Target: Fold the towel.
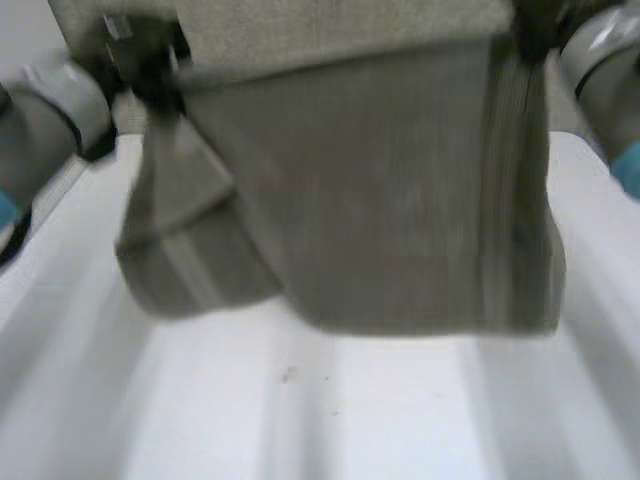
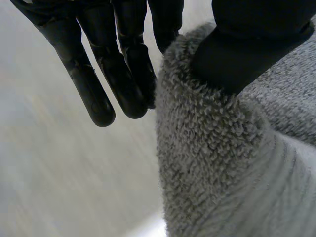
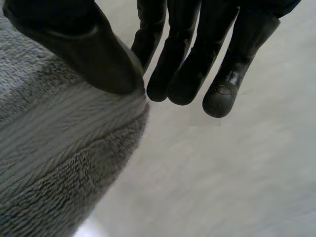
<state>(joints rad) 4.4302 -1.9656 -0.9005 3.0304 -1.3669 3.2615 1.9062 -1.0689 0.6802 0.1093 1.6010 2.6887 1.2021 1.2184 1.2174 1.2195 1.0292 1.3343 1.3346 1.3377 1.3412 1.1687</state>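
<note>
We see a plain grey towel (image 1: 380, 200), fluffy pile crossed by a smoother ribbed band, a glossy black left robot hand (image 2: 94, 94) and black right robot hand (image 3: 187, 74), grey arms (image 1: 50, 120) with light-blue caps (image 1: 630, 165), and a white counter (image 1: 350, 420).

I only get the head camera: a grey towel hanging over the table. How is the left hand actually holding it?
Observer: The left hand pinches the towel edge under its thumb; the other fingers hang straight beside it.
Operator: And the right one?
Observer: The right hand does likewise: thumb on the towel's edge, remaining fingers straight.
Operator: What's the fabric like close up?
Observer: Fluffy looped pile, with a flatter ribbed band near the edge.
</note>
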